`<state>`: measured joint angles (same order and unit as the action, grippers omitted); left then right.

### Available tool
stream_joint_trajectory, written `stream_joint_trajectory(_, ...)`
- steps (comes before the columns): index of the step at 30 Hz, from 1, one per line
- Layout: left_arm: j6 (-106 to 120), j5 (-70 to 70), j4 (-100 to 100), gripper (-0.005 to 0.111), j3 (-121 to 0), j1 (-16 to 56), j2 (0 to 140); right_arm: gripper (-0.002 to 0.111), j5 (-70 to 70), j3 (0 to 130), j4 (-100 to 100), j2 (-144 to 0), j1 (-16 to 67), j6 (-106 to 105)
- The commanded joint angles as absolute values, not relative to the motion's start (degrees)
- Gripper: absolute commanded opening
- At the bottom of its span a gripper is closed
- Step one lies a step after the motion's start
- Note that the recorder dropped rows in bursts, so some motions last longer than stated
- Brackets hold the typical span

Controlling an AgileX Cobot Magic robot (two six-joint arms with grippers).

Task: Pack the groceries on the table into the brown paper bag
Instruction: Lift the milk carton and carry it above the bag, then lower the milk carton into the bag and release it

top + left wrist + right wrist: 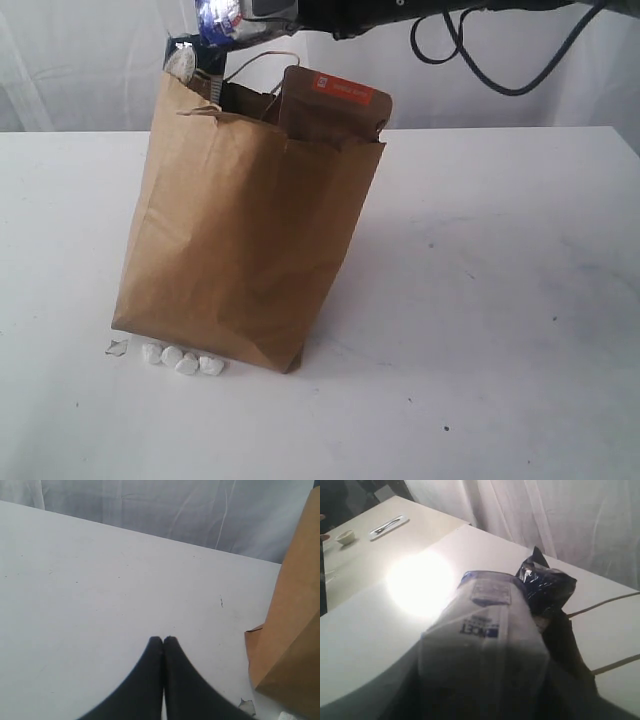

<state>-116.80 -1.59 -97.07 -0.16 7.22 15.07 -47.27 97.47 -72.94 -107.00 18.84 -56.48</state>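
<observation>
Nearest the exterior camera, a short row of small white pebble-like bits [182,358] lies on the wide flat white tabletop [480,330], right at the front foot of the tall creased brown kraft-paper bag [240,240]. A small clear scrap [117,347] lies just beside them on the left. The bag stands left of the table's middle, leaning a little, with its torn rim open upward.

On the right of the bag's mouth, the top of the orange-labelled brown pouch [335,105] rises upright from inside. On the left of the mouth a dark, shiny crumpled packet [220,18] sticks up. A pale rounded thing [183,62] shows at the rim, too small to identify.

The right arm reaches in over the mouth from the upper right, with black cables [500,60] looping beside it. Its wrist view shows the right gripper [487,675] clamped on the blue-white plastic packet, with dark blurred fingers [565,660] on either side. Beyond the blue-white packet is the crumpled packet's top, and past that the bag's pale cord handles [605,602].

The left gripper [163,641] shows only in its own wrist view. Its two black fingers are pressed together with nothing between them, over bare table, and the bag's lower corner is near. A white curtain [80,60] hangs at the back.
</observation>
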Motion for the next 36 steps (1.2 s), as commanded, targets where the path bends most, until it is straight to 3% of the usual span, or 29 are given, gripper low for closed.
stream_joint_trajectory(1, -117.1, -1.8, -97.8, 0.0, 0.0, 7.4, 14.8, 0.0, -49.3, 97.9, -72.9, -106.6, 18.9, -58.4)
stream_joint_trajectory(5, -117.1, -1.8, -97.8, 0.0, 0.0, 7.4, 14.8, 0.008, -51.2, 97.9, -69.8, -106.6, 18.9, -58.5)
stream_joint_trajectory(15, -117.1, -1.8, -97.8, 0.0, 0.0, 7.4, 14.8, 0.047, -48.4, 97.9, -69.1, -106.6, 18.9, -58.5)
stream_joint_trajectory(18, -117.1, -1.8, -97.8, 0.0, 0.0, 7.4, 14.8, 0.054, -46.6, 97.9, -69.1, -106.6, 18.9, -58.5)
stream_joint_trajectory(29, -117.0, -2.1, -97.8, 0.0, 0.0, 7.4, 14.8, 0.054, -47.1, 97.9, -69.1, -106.6, 18.9, -58.3)
stream_joint_trajectory(36, -117.0, -2.3, -97.8, 0.0, 0.0, 7.4, 14.8, 0.043, -49.8, 97.9, -68.7, -105.2, 18.8, -58.3)
